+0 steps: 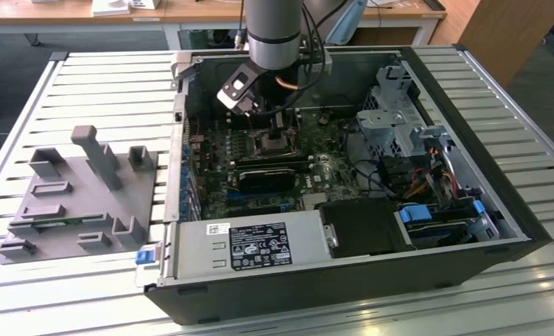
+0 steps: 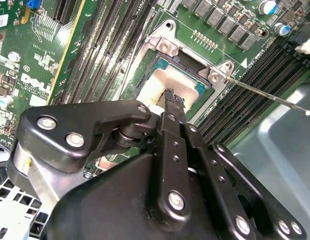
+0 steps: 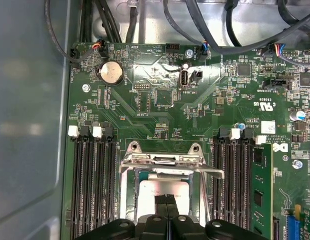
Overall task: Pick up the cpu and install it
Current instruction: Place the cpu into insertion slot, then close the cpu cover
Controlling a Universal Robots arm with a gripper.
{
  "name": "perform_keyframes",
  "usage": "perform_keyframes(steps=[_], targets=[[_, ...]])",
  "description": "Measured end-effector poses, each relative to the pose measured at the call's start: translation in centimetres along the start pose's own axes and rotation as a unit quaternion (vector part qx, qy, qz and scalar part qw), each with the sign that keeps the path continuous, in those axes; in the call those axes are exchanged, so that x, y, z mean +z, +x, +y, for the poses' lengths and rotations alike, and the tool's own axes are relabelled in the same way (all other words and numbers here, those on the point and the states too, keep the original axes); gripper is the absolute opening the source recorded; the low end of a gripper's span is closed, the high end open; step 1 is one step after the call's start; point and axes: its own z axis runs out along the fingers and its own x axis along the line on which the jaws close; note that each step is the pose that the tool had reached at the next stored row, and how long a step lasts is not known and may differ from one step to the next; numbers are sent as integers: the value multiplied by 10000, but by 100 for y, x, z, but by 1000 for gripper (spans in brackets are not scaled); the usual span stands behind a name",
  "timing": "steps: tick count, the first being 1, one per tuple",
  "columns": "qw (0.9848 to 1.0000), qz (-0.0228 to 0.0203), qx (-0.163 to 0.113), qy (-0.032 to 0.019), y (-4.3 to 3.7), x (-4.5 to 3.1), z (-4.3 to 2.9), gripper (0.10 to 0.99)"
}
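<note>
— Slatted metal table [image 1: 71, 77] carries a black computer case [image 1: 351, 280] that lies open on its side. A grey plastic holder block with upright posts [image 1: 71, 203] stands beside the case, on the exterior view's left. Where is the arm?
— The grey robot arm [image 1: 274, 28] reaches down into the case. Its black two-finger gripper [image 2: 173, 97] is over the socket on the green motherboard [image 3: 159, 115].
— And the small square cpu with the silver-grey metal top [image 3: 147, 192]?
— It lies flat inside the silver metal socket frame [image 3: 164, 161], between two banks of long black memory slots [image 3: 92, 180]. Its metal face points up, out of the case.
— Has it a long axis?
— No, it is square. Its edges run parallel to the frame and to the slots.
— Does the gripper hold it?
— No. The fingers are pressed together with nothing between them. In both wrist views their tips are on or just above the middle of the cpu; I cannot tell if they touch it
</note>
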Motion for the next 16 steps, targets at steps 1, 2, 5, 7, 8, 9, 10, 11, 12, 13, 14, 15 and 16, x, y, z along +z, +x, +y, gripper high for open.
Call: perform_keyframes(steps=[1,2,5,7,8,9,10,11,12,13,14,15,16], targets=[[10000,0,0,0,0,-5,0,106],[10000,1,0,0,0,-9,1,106],[10000,1,0,1,0,-16,1,106],[10000,0,0,1,0,-20,1,106],[10000,0,0,2,0,-23,1,106],[10000,1,0,2,0,-24,2,106],[10000,1,0,2,1,-25,2,106],[10000,0,0,5,0,-28,3,106],[10000,1,0,5,0,-28,3,106],[10000,1,0,5,0,-29,3,106],[10000,-1,0,8,0,-36,3,106],[10000,-1,0,9,0,-39,3,106],[10000,1,1,9,1,-42,3,106]])
